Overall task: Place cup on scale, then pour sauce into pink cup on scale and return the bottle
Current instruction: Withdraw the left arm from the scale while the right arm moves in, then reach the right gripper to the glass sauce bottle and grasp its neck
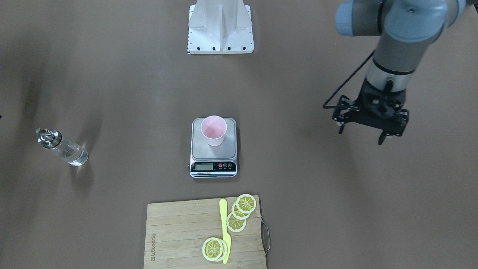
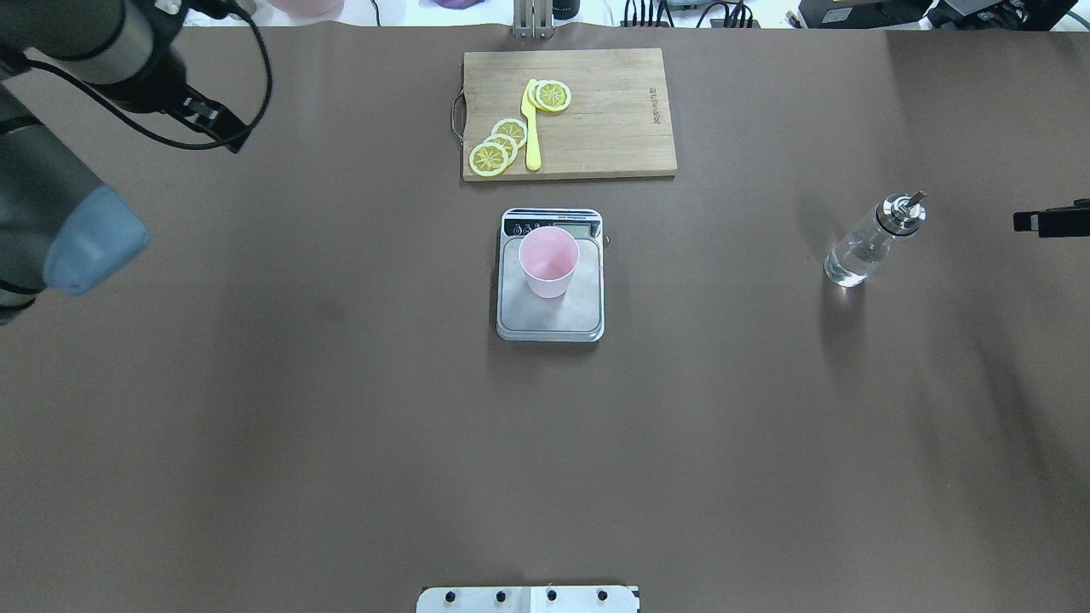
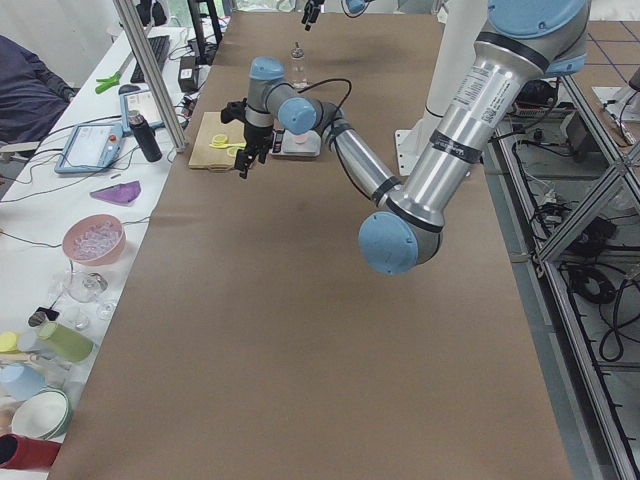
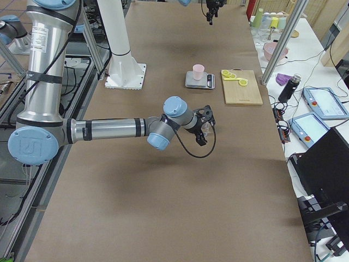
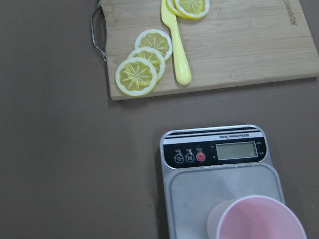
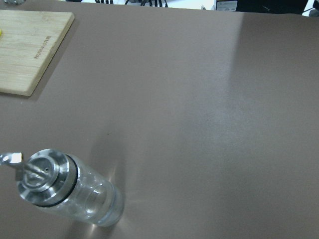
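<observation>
Since the bottle [image 1: 65,149], centre left, looks like slick, breakable glass, grasp its body firmly; the left tool [image 1: 361,133] hangs released, the right tool [image 2: 1035,223] too.

Dull steel scale [image 1: 203,150] (matt plastic cup [image 1: 213,129])

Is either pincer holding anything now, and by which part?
Nothing. The left pincer is open and empty; the cup sits on the scale; the bottle stands apart from the right pincer.

On the brown table [image 2: 255,426] we find the scale [image 2: 550,319] at centre, the bottle [image 2: 860,251] upright well aside, a wooden board [image 2: 613,128] and a white base plate [image 1: 220,30].
</observation>
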Robot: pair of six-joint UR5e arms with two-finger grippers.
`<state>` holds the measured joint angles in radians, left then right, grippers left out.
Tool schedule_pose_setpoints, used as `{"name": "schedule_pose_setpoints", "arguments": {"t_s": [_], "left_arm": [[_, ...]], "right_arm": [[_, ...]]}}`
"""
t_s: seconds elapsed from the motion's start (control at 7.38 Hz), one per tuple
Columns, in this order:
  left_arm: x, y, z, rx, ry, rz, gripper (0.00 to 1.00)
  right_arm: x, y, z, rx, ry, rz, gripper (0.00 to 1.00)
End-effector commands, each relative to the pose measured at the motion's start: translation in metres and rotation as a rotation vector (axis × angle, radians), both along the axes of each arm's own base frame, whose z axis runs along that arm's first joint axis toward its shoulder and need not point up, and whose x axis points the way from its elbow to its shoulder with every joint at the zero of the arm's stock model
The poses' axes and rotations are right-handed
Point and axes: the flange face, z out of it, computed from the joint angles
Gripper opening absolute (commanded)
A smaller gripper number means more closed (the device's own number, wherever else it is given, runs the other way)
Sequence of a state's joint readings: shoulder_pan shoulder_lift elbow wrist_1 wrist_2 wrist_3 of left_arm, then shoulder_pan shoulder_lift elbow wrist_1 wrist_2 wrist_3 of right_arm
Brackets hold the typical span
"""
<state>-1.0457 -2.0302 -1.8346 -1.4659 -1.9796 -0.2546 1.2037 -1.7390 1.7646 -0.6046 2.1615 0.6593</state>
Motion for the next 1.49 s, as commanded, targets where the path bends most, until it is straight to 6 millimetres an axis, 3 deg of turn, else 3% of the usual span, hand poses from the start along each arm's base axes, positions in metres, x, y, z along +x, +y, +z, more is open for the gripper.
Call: {"name": "schedule_pose_setpoints", "arguments": {"t_s": [0.0, 0.27, 0.41, 0.68, 0.81, 1.36], "left_arm": [[-0.087, -0.006, 0.071, 0.017, -0.07, 0.079, 0.99], [-0.148, -0.001, 0.122, 0.002, -0.088, 0.113, 0.99], [-0.167, 0.005, 0.151, 0.012, -0.072, 0.125, 0.99], [-0.178, 0.007, 0.19, 0.027, -0.06, 0.111, 0.99], [-0.179, 0.011, 0.2, 0.025, -0.06, 0.108, 0.99], [-0.181, 0.016, 0.209, 0.012, -0.062, 0.107, 0.99]], "right_arm": [[-0.014, 0.014, 0.007, -0.045, -0.032, 0.001, 1.0], [-0.025, 0.02, 0.006, -0.086, -0.046, 0.014, 1.0], [-0.034, 0.035, 0.003, -0.111, -0.046, 0.036, 1.0], [-0.079, 0.054, -0.015, -0.116, -0.04, 0.098, 1.0], [-0.1, 0.059, -0.015, -0.099, -0.015, 0.136, 1.0], [-0.141, 0.058, -0.013, -0.01, 0.059, 0.232, 1.0]]}}
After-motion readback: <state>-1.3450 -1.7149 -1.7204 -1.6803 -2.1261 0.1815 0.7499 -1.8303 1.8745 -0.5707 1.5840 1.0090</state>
